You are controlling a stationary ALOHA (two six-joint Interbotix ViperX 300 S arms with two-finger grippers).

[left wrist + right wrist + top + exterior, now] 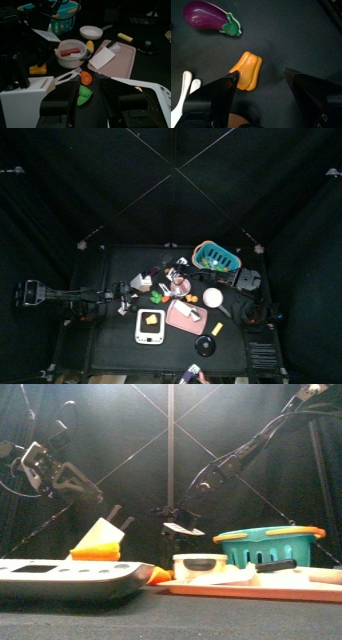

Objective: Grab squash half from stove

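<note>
While the squash half (151, 319) lies on the stove (150, 336) near the table's front, the right gripper (261, 80) hovers wide open and empty over an orange piece (248, 71). It should probably travel to the stove, then descend straight. The left gripper (87, 90) also looks open and empty.
</note>
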